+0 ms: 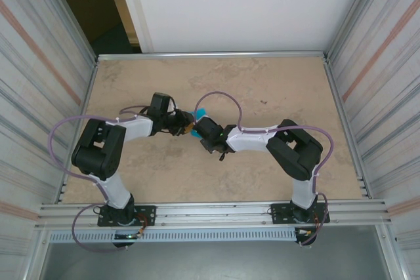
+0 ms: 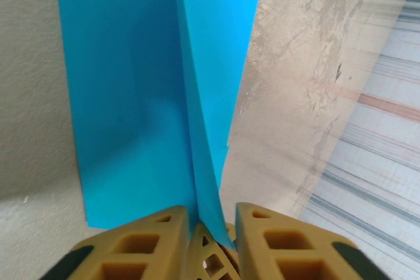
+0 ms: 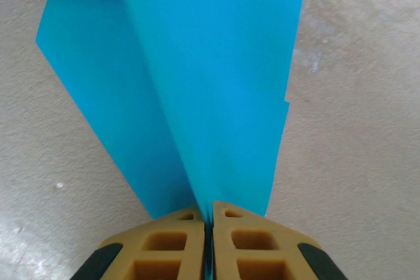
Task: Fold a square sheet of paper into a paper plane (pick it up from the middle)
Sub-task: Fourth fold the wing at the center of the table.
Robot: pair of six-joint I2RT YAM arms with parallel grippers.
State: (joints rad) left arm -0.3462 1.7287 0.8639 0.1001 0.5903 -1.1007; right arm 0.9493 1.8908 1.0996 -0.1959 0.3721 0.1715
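Square sheet of paper [image 3: 216,83] (creased) clamped in left gripper [image 2: 211,214] and right gripper [image 3: 209,208]

No text, label or number seems readable on any surface.

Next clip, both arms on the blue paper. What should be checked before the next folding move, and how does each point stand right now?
1. Left jaws shut on the square sheet of paper: ok, pinched at the crease.
2. Right jaws shut on it: ok, paper clamped between them.
3. Centre crease formed: ok, a fold line rises from the jaws.
4. Layer edges aligned: not ok, a small step shows on one edge in the right wrist view.
5. Sheet free of tears: ok, none visible.
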